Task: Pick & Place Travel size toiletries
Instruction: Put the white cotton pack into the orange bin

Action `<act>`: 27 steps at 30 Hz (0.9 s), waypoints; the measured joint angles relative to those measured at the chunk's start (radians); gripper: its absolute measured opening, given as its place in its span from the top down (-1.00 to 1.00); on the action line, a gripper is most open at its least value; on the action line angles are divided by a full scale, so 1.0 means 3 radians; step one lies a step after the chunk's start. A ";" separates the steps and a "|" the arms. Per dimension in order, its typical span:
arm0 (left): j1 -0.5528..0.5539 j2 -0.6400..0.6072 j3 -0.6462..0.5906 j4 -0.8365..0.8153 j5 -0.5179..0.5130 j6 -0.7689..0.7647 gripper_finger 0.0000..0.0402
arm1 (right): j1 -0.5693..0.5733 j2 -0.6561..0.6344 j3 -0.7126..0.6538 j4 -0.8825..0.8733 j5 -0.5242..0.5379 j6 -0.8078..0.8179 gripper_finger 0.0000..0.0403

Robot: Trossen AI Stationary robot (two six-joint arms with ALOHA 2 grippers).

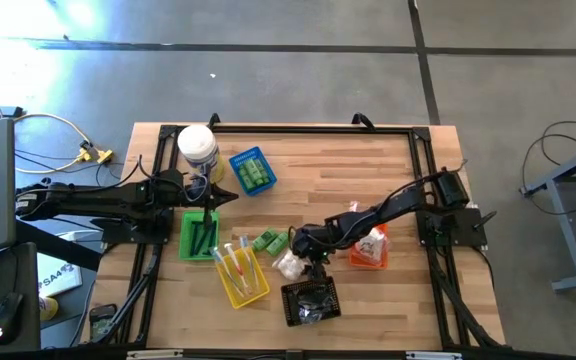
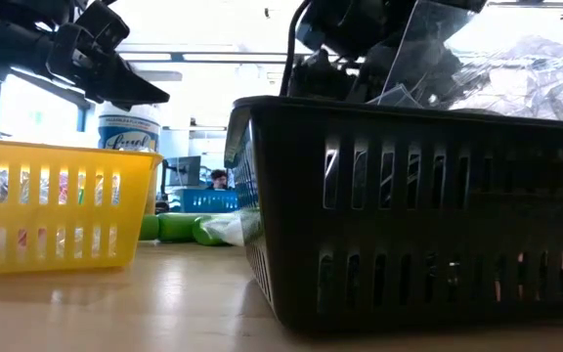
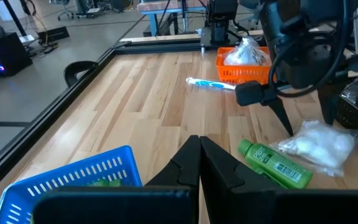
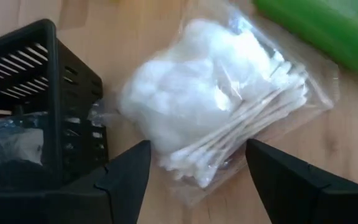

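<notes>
White puffy packet (image 4: pixel 210 93) between black basket (image 4: pixel 36 112), green bottle (image 4: pixel 328 28)

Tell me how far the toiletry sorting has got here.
Partly done: the black basket and orange basket already hold packets. In hand: the open right tool hovers over a white cotton packet beside the black basket. Left: green bottles on the table.
</notes>
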 joint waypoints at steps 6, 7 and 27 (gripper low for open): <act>0.0000 0.0000 0.0000 -0.0001 0.0000 -0.0001 1.00 | 0.0015 0.0061 0.0004 0.0042 0.0067 -0.0029 -0.24; 0.0000 0.0000 0.0000 -0.0001 0.0000 -0.0001 1.00 | 0.0015 0.0061 0.0004 0.0041 0.0101 -0.0051 -0.21; 0.0000 0.0001 0.0000 -0.0025 -0.0007 -0.0001 1.00 | 0.0009 -0.0490 0.0041 -0.0469 0.0564 -0.0319 0.70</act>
